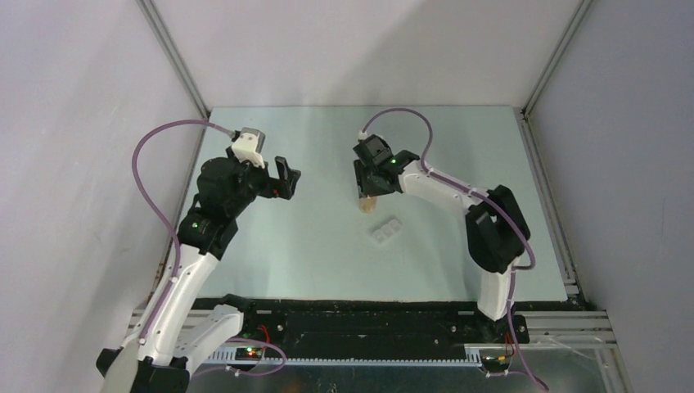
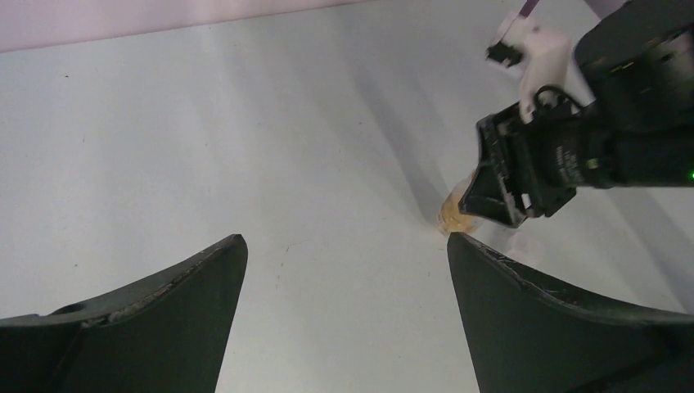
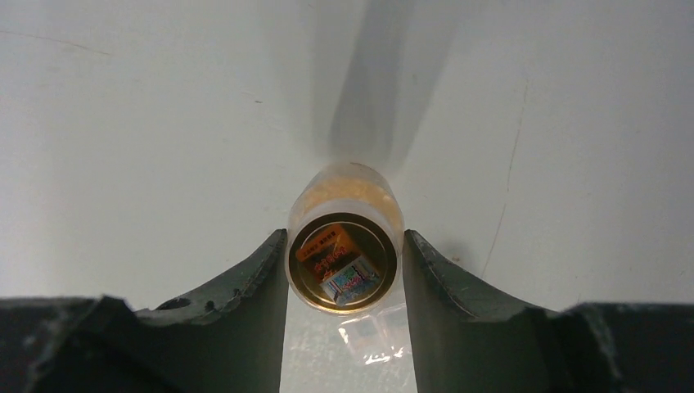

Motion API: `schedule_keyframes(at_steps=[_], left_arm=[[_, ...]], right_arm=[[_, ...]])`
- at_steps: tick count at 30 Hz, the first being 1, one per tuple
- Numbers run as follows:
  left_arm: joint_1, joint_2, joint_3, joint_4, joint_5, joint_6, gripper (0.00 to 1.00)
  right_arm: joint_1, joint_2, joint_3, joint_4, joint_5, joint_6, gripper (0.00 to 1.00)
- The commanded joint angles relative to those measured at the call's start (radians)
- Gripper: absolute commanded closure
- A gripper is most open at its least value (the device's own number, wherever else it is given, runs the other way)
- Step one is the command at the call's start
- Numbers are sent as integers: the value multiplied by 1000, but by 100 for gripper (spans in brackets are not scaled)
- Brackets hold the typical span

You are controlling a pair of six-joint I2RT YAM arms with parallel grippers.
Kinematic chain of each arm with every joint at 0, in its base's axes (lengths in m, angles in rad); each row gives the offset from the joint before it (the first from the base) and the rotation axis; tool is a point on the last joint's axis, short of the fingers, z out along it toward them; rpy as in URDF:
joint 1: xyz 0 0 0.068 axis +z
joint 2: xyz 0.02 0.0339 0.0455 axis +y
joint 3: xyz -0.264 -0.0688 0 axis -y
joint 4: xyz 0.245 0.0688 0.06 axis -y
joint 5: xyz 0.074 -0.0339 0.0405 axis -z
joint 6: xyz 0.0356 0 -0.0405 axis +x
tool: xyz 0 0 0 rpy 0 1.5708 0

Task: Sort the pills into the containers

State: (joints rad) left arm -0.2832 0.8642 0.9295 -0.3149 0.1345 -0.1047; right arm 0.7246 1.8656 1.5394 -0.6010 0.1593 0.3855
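My right gripper [image 1: 366, 199] [image 3: 344, 239] is shut on a small clear bottle [image 1: 366, 205] [image 3: 344, 201] with orange-tan contents, one finger pressed to each side. The bottle's round end faces the right wrist camera, and its far end is low over the table. In the left wrist view the bottle [image 2: 452, 211] pokes out under the right gripper's black body. Single pills cannot be made out. The white containers [image 1: 386, 232], a strip of joined compartments, lie on the table just in front and to the right of the bottle, faintly seen between the right fingers [image 3: 372, 332]. My left gripper [image 1: 286, 180] [image 2: 344, 239] hangs open and empty to the left.
The pale green table [image 1: 311, 246] is closed in by white walls at the left, back and right. A black rail [image 1: 368, 321] runs along the near edge by the arm bases.
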Motion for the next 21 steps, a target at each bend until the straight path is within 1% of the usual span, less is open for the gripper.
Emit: schedule_keyframes(at_steps=[1,3,5,6,7,9,11,14,17,18,20,21], left_arm=[[-7,-3,7,48,-13,5,1],[-7,-2,4,49,-24,5,1],[-7,0,3,49,-38,2,1],[-7,2,0,49,-48,0,1],[-7,4,-1,48,-52,-1,1],[-7,11,-3,49,-59,-7,1],[-7,20,-4,50,-68,-20,0],[-8,41,13,18,-86,-72,2],[-6,57,-3,20,-42,-118,5],[-7,58,-12,26,-32,-131,6],[-10,59,-43,55,-7,-172,8],[-19,59,-66,76,3,-198,10]], right_arm=[[10,52,79,-30,129,73,60],[9,87,113,-69,155,83,59],[6,111,146,-114,170,88,50],[4,108,147,-127,172,92,38],[2,103,143,-128,171,92,31],[-11,70,124,-122,148,88,10],[-33,33,109,-128,113,89,4],[-85,-48,52,-139,46,98,3],[-133,-165,-47,-106,4,104,3],[-143,-188,-99,-99,-13,110,5],[-180,-238,-168,-89,-47,143,15],[-205,-254,-187,-83,-63,165,23]])
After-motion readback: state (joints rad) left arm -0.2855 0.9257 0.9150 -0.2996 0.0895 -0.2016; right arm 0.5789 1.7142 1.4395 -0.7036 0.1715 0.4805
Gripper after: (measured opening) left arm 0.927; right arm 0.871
